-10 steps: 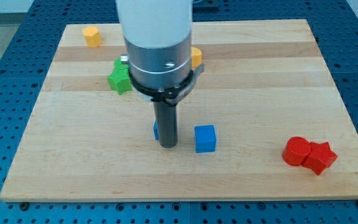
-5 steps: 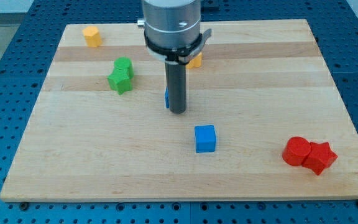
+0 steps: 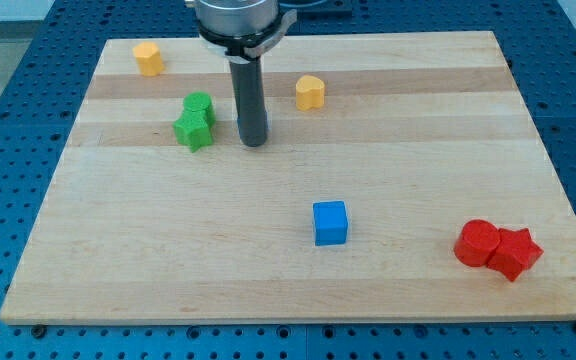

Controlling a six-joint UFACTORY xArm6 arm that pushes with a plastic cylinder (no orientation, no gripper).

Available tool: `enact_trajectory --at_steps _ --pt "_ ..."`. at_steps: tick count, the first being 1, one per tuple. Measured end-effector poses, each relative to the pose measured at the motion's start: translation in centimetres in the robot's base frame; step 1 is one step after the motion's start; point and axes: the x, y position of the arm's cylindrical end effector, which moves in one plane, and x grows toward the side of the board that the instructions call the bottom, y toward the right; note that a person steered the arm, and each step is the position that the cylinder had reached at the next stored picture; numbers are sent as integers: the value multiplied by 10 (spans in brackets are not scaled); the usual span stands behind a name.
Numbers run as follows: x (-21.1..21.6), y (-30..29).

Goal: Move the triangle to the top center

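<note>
My tip rests on the wooden board in its upper middle part, just right of two green blocks. No triangle block shows in this view; the dark rod may hide it. A blue cube sits well below and to the right of my tip. An orange block lies to the upper right of my tip.
A green round block touches a green star-like block left of the tip. Another orange block sits at the top left. A red round block and a red star block touch at the bottom right.
My tip has moved up the board and slightly left, from beside the blue cube to beside the green blocks. The blue sliver seen at the rod's left edge now shows thinly at both edges.
</note>
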Motion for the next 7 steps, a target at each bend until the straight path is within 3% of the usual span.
enact_trajectory --at_steps 3,5,7 --pt "-61 -29" --pt "-70 12" --pt "-109 45"
